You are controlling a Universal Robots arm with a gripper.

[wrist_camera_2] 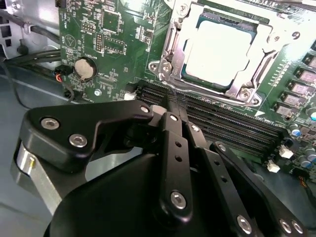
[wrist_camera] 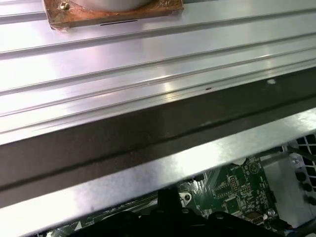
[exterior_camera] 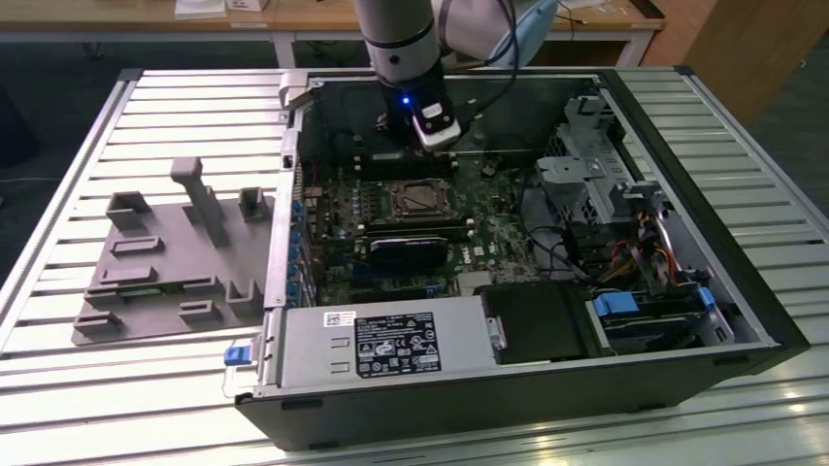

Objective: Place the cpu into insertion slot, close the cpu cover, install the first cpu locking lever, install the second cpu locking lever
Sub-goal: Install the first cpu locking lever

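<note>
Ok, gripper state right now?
Gripper: shut, holding nothing, above the memory slots beside the insertion slot.

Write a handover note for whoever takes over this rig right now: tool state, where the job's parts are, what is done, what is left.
Tool: fingers together, holding nothing, poised over the memory slots beside the socket.
Cpu: seated in the slot.
Cover: down over the cpu, which shows through its window.
Done: cpu placed, cover closed.
Left: I cannot tell whether the two levers are latched; check them.
</note>
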